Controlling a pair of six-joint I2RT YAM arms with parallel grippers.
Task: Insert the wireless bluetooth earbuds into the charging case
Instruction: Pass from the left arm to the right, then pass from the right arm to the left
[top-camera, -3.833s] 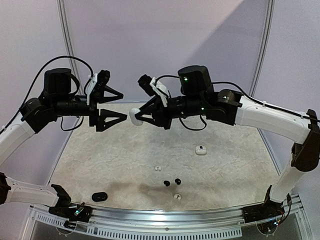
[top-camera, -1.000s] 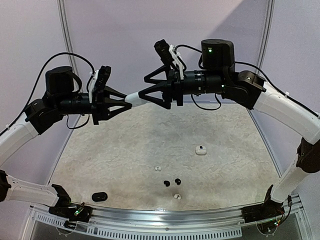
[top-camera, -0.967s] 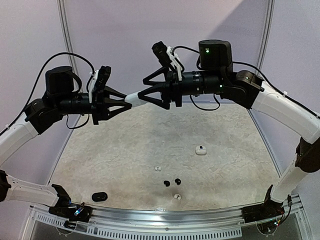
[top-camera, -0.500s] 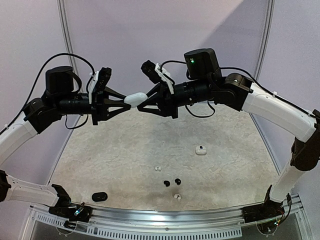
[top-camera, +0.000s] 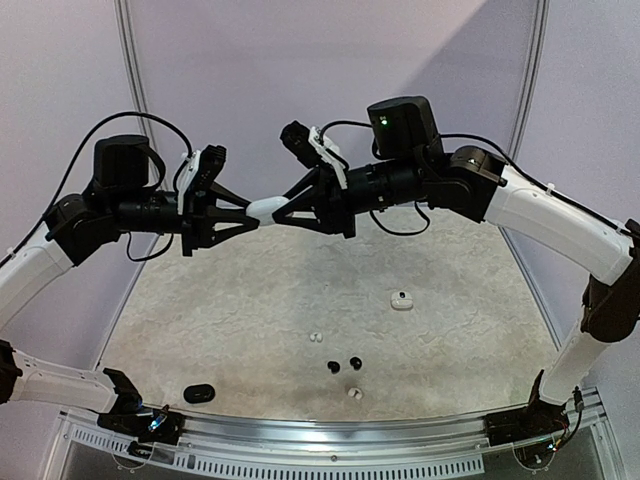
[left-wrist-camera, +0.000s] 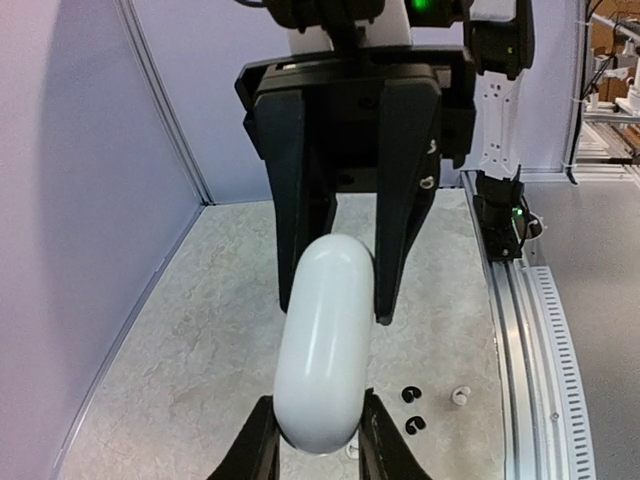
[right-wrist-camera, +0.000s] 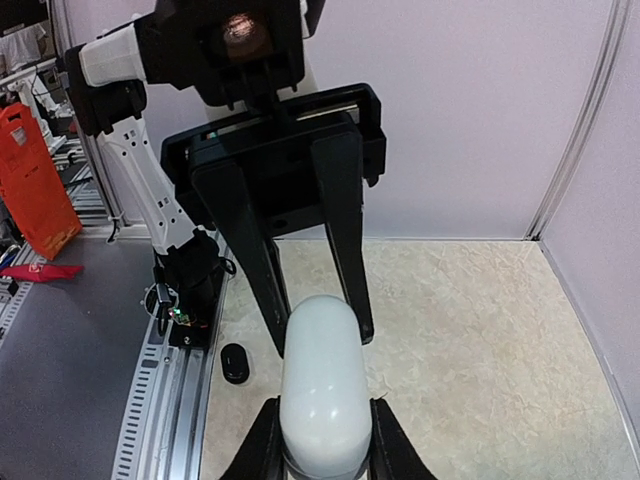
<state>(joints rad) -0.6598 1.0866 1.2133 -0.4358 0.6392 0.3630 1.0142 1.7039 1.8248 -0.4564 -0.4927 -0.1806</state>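
Note:
A white capsule-shaped charging case (top-camera: 262, 210) hangs in mid-air above the far part of the table, held from both ends. My left gripper (top-camera: 250, 213) is shut on one end (left-wrist-camera: 325, 350), its fingers (left-wrist-camera: 258, 450) pressed to both sides. My right gripper (top-camera: 279, 213) is shut on the other end (right-wrist-camera: 322, 385). The case is closed. The earbuds lie on the table below: two black ones (top-camera: 333, 367) (top-camera: 355, 361), a white one (top-camera: 316, 337) and another white one (top-camera: 352, 393). The black pair (left-wrist-camera: 413, 396) also shows in the left wrist view.
A small white case (top-camera: 402, 300) sits right of centre on the mottled table (top-camera: 230, 310). A black oval case (top-camera: 200, 393) lies near the front left, also seen as the black case (right-wrist-camera: 235, 362) in the right wrist view. A metal rail (top-camera: 330, 440) runs along the near edge.
My right gripper came down and toward the left gripper, then closed its open jaws on the free end of the white case. The left gripper kept its grip throughout.

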